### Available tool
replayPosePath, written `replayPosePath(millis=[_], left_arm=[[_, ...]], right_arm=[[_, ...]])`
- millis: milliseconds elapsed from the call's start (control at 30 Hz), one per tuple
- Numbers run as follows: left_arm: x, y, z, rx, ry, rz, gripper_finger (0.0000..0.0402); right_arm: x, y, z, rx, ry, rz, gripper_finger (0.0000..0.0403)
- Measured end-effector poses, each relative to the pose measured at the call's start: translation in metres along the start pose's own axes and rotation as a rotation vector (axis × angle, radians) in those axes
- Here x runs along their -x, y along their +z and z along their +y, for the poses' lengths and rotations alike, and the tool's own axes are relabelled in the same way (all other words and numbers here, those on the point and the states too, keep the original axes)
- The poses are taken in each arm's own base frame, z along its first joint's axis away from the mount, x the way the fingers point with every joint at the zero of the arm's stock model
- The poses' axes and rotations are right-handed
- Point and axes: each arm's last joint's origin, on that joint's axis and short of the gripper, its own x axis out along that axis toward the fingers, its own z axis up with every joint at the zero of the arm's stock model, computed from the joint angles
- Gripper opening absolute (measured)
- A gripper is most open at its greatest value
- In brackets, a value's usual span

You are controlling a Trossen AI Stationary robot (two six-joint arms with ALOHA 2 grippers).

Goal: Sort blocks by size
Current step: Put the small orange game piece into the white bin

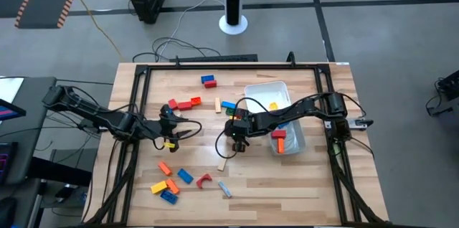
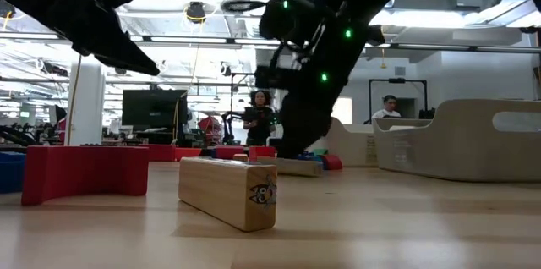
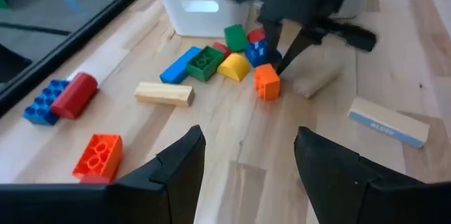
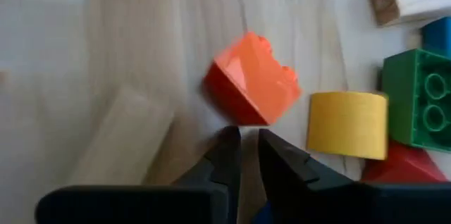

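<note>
My right gripper (image 4: 245, 139) is shut and points down at the table's middle (image 1: 234, 140). An orange block (image 4: 252, 86) lies tilted just beyond its tips, not between them. Beside it sit a yellow block (image 4: 347, 124), a green block (image 4: 419, 97) and a tan block (image 4: 120, 146). In the left wrist view the same orange block (image 3: 266, 82) lies under the right gripper. My left gripper (image 3: 243, 157) hangs open above the table's left middle (image 1: 179, 127), holding nothing. More blocks lie loose: red and orange ones (image 1: 183, 104), and a group near the front (image 1: 168, 185). My right gripper has its shut fingertips (image 4: 229, 139) at the orange block's near lower edge (image 4: 236, 118), coming from above at a slant. The block lies on the table outside the fingers. Whether the tips touch it, I cannot tell.
A white tub (image 1: 287, 92) with a few blocks inside stands at the right, under the right arm. A tan block (image 2: 228, 189) and a red arch block (image 2: 84, 183) lie near the front edge. A black frame (image 1: 140, 99) borders the table.
</note>
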Motion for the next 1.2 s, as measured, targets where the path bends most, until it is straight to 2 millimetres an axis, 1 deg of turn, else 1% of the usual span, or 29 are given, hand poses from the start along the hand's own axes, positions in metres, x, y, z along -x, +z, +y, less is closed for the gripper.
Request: replayPosePath(millis=[233, 300, 400, 567, 667, 833, 933, 1033, 1133, 1200], left_arm=[[0.0, 0.0, 0.0, 0.057, 0.001, -0.001, 0.0208], [0.0, 0.0, 0.0, 0.067, 0.001, -0.002, 0.0208], [0.0, 0.0, 0.0, 0.068, 0.001, -0.002, 0.0208], [0.0, 0.0, 0.0, 0.073, 0.001, -0.003, 0.0208], [0.0, 0.0, 0.0, 0.073, 0.001, -0.003, 0.0208], [0.0, 0.0, 0.0, 0.068, 0.001, -0.004, 0.0208], [0.0, 0.001, 0.0, 0.063, 0.0, -0.006, 0.0208], [0.0, 0.001, 0.0, 0.063, 0.002, -0.006, 0.0208], [0.0, 0.001, 0.0, 0.065, 0.002, -0.006, 0.0208], [0.0, 0.001, 0.0, 0.074, 0.002, -0.006, 0.0208]], right_arm=[[0.02, 0.009, -0.005, -0.039, -0.005, -0.056, 0.0051], [0.025, 0.011, -0.005, -0.05, -0.004, -0.072, 0.005], [0.026, 0.011, -0.002, -0.027, 0.001, -0.075, 0.0058], [0.028, 0.012, 0.005, 0.027, 0.007, -0.09, 0.0099], [0.029, 0.014, 0.005, 0.024, 0.009, -0.115, 0.0138], [0.031, 0.024, 0.007, 0.042, 0.013, -0.216, 0.0209], [0.032, 0.028, 0.006, 0.059, 0.009, -0.259, 0.024], [0.031, 0.032, 0.001, 0.063, 0.008, -0.288, 0.0253], [0.02, 0.032, -0.006, 0.05, 0.025, -0.289, 0.0254], [0.008, 0.027, -0.009, 0.051, 0.032, -0.263, 0.0255]])
